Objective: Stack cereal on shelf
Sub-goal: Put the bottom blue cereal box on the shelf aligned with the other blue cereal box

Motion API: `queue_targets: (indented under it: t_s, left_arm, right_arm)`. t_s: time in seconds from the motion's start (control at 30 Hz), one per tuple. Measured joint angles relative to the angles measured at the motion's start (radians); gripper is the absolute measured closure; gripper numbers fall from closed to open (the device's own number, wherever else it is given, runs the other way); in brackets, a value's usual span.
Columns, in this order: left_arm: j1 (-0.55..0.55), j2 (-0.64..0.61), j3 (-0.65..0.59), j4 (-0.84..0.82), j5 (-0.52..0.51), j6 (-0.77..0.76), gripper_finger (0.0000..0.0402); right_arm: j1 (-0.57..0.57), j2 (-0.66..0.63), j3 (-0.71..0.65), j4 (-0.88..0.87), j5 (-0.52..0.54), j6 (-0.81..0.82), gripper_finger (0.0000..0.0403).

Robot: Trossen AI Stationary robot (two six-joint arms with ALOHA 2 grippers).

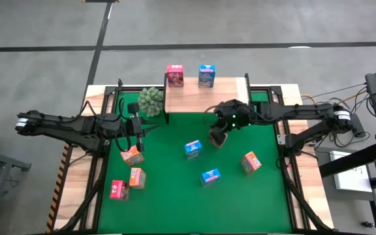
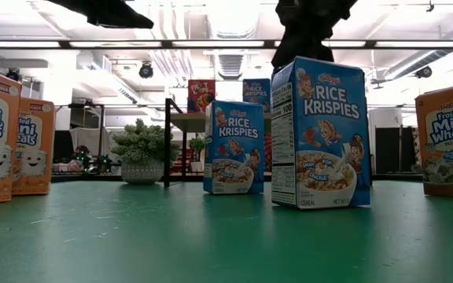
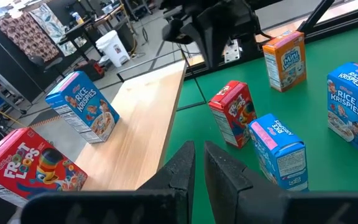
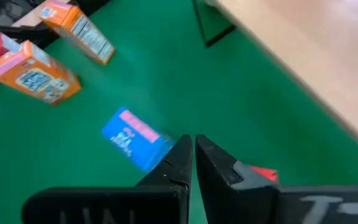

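Note:
The shelf [image 1: 227, 98] stands at the mat's far edge and carries a pink-red cereal box [image 1: 174, 76] and a blue one [image 1: 206, 76], both upright. My right gripper [image 1: 218, 138] is shut and hovers above the mat just in front of the shelf, over a third pink-red box [image 3: 234, 115] standing upright there; a sliver of that box [image 4: 263, 173] shows beside the fingers. My left gripper [image 3: 199, 163] is shut and hangs over the mat's left part [image 1: 152, 128], empty. More cereal boxes stand or lie on the mat: blue [image 1: 192, 149], blue [image 1: 210, 176], orange [image 1: 251, 162].
A green spiky plant ball [image 1: 151, 101] sits by the shelf's left end. At the mat's left stand two orange boxes [image 1: 132, 155], [image 1: 136, 177] and a pink-red one [image 1: 118, 189]. Most of the shelf board to the right of its two boxes is bare wood [image 4: 309, 56].

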Motion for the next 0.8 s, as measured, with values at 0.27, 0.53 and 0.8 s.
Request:
queue_targets:
  t_s: [0.27,0.53,0.8]
  left_arm:
    - [0.0,0.0,0.0,0.001,0.0,0.006,0.0387]
    - [0.0,0.0,0.0,0.003,0.0,0.034,0.0387]
    - [0.0,0.0,0.0,0.027,0.0,0.083,0.0387]
  right_arm:
    - [0.058,0.0,0.0,-0.046,0.004,0.107,0.039]
    - [0.075,0.0,0.0,-0.15,0.004,0.093,0.0361]
    - [0.075,0.0,-0.002,-0.212,0.057,0.106,0.0358]
